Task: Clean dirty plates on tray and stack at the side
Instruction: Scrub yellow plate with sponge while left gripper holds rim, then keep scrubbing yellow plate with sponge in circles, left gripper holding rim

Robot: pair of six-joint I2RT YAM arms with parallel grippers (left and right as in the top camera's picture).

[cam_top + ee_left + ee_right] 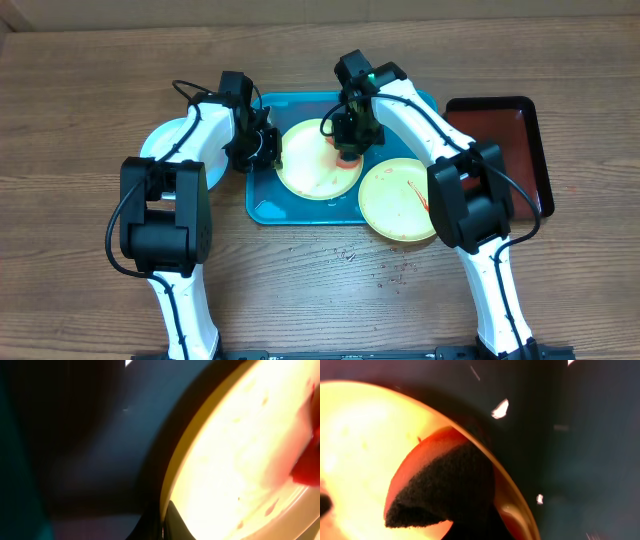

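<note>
A pale yellow plate [312, 165] with a lime-green rim and red streaks lies on the turquoise tray [295, 208]. My left gripper [268, 150] is shut on its left rim; in the left wrist view the fingers [175, 522] pinch the plate's edge [172, 475]. My right gripper [350, 135] is shut on a red sponge [346, 155] with a dark scrub face [445, 485], pressed on that plate [355, 445] near its right rim. A second yellow plate [400, 200] lies over the tray's right edge. A white plate with a light-blue rim [165, 140] sits left of the tray, under the left arm.
A smaller dark-red tray with a black rim [505, 135] lies at the right, beside the second yellow plate. Small red specks [395, 275] dot the wooden table in front of the trays.
</note>
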